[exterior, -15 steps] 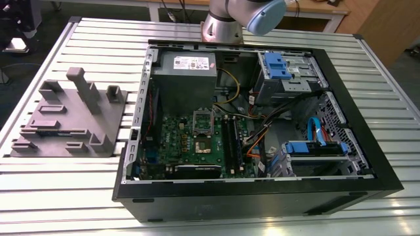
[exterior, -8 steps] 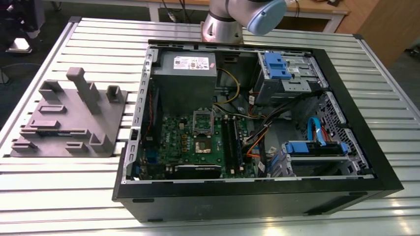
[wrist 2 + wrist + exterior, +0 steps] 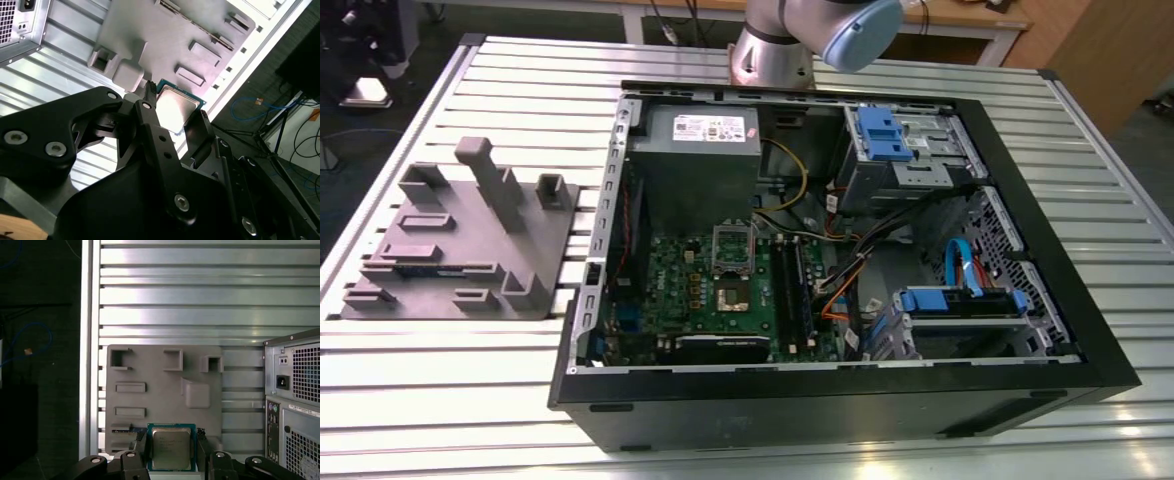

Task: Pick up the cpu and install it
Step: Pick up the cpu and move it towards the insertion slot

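Ribbed aluminium slats form the work table point(image 3: 467, 400), which carries all the equipment.

Nearest the cameras in both wrist views is the black two-finger gripper point(image 3: 171, 439). Its fingers point(image 3: 141, 450) are set narrow, one against each of two opposite edges of the cpu point(image 3: 172, 449). The cpu is a small flat square chip with a silvery-grey metal top and a thin green border. It is clamped between the fingertips and held in the air above the table, with its metal top facing the first wrist camera.

Beyond the cpu lies the grey moulded fixture plate point(image 3: 165, 390), which has raised rectangular pockets and blocks on its surface. In the exterior view this plate sits flat on the table, at the exterior view's left of the black open-sided computer case point(image 3: 854, 405).

Inside the case:
- The green motherboard point(image 3: 720, 310) lies flat on the case floor.
- A dark square socket point(image 3: 734, 295) sits near the middle of the board.
- A silver rectangular cover plate point(image 3: 731, 243) is just beside the socket, on its far side.
- The grey labelled power supply box point(image 3: 700, 130) occupies the far corner.
- Blue plastic drive brackets point(image 3: 881, 130) sit toward the exterior view's right.

Farthest back, the silver arm point(image 3: 774, 55) with a pale blue joint cap point(image 3: 861, 35) rises behind the case at the far edge of the table.
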Controlling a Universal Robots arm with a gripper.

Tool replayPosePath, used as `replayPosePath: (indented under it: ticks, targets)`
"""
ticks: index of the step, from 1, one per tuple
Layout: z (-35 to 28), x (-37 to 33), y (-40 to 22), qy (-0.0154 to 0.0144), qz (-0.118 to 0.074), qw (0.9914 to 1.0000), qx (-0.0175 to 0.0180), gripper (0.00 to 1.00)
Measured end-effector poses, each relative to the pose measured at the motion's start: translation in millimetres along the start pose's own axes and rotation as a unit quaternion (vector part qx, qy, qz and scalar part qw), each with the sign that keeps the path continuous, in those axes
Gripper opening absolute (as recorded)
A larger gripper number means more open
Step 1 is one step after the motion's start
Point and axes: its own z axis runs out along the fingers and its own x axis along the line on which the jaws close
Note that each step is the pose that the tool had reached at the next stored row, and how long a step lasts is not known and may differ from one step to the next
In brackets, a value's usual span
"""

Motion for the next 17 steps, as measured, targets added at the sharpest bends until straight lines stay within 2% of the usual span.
replayPosePath:
  ticks: [10, 17]
  targets:
    - [-0.1, -7.0, 0.1, 0.0, 0.0, 1.0, 0.0, 0.47]
    - [-0.2, -16.6, 0.2, 0.0, 0.0, 1.0, 0.0, 0.47]
